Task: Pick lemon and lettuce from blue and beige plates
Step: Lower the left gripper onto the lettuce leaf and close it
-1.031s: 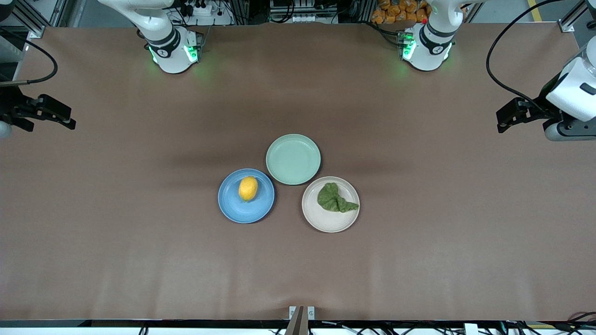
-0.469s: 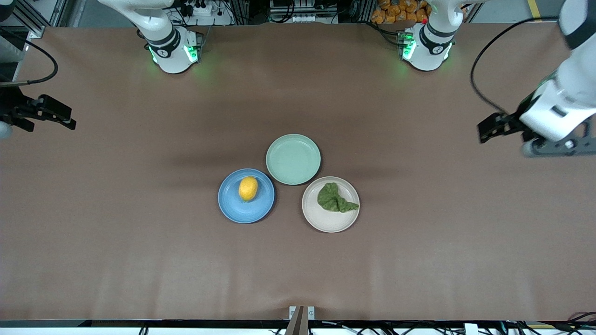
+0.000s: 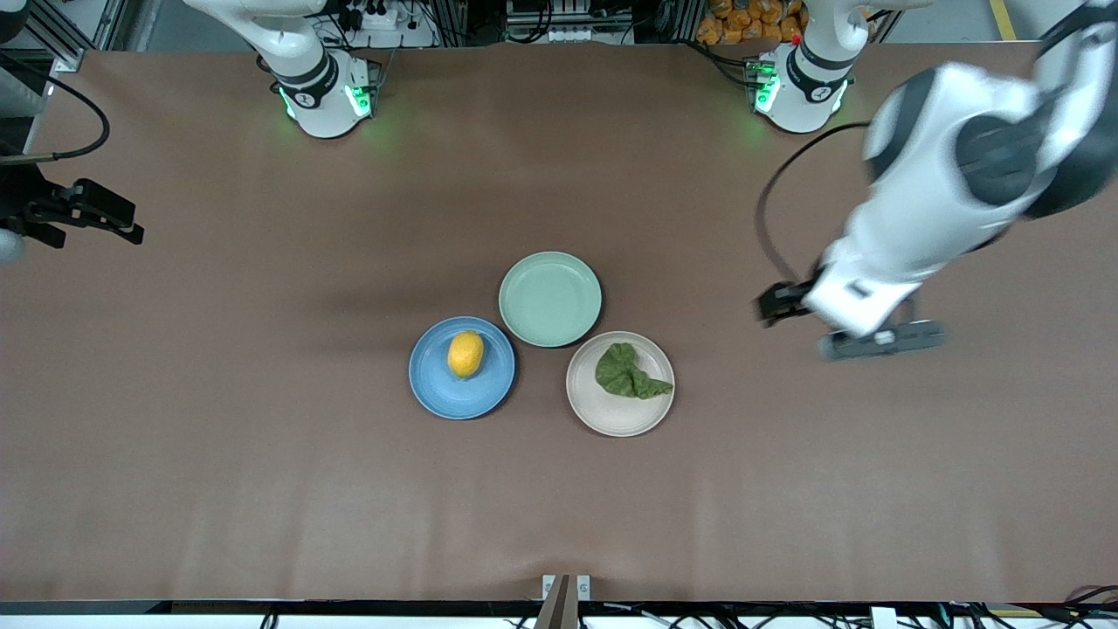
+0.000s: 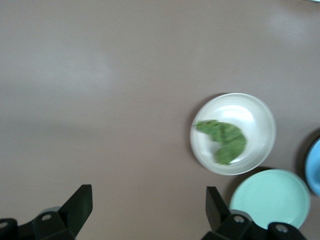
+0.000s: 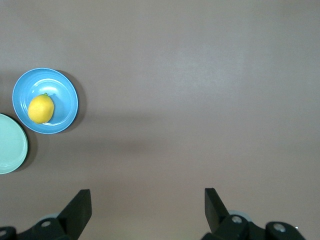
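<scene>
Centrally on the brown tabletop sit three round plates in a tight cluster, read as a clock face from the front view: a pale mint-green plate at twelve o'clock, the blue plate at about eight o'clock and the beige plate at about four o'clock. Each of the two lower plates lies just beside the mint one and nearer the front camera, with a narrow strip of tabletop between the blue and the beige. The lemon lies on the blue plate, a little toward twelve o'clock of its middle, long axis upright in the front view. The lettuce lies crumpled on the beige plate, across its middle and ten-to-twelve o'clock part, one tip reaching the rim at three o'clock. The left tool hangs over bare tabletop at roughly two o'clock from the beige plate, toward the left arm's end, fingers spread wide with nothing between them. The right tool waits at the right arm's end of the tabletop, about ten o'clock from the blue plate, likewise spread wide and carrying nothing.
</scene>
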`<state>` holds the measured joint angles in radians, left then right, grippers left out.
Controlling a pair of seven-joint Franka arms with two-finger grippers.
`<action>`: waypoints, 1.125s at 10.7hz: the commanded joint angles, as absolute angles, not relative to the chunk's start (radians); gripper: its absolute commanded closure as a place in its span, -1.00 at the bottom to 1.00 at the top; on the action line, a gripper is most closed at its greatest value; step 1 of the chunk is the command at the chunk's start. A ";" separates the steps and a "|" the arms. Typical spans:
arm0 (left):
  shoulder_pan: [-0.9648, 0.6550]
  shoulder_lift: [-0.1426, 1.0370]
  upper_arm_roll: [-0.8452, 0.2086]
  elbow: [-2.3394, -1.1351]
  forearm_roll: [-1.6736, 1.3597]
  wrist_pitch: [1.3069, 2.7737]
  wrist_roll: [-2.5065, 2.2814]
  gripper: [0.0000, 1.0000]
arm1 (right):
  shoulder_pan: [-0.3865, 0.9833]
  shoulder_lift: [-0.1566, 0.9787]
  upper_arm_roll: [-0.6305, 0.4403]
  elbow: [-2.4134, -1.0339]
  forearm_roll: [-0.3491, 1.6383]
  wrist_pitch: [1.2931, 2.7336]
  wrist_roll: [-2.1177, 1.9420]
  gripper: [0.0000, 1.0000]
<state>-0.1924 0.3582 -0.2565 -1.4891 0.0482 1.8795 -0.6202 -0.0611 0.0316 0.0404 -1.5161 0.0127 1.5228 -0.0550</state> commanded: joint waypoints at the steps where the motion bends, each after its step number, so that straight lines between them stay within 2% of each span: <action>1: -0.279 0.484 -0.244 -1.465 0.049 2.020 -0.745 -1.00 | -0.064 0.026 0.044 -1.516 0.003 1.519 -0.054 -1.00; 4: -0.362 0.627 -0.236 -1.465 0.095 2.222 -0.874 -1.00 | -0.064 0.026 0.044 -1.516 0.003 1.519 -0.054 -1.00; 8: -0.405 0.758 -0.238 -1.470 0.201 2.235 -0.914 -1.00 | -0.064 0.025 0.044 -1.537 0.003 1.526 -0.054 -1.00; 12: -0.425 0.810 -0.236 -1.465 0.210 2.270 -0.914 -0.96 | -0.063 0.025 0.044 -1.540 0.003 1.526 -0.054 -1.00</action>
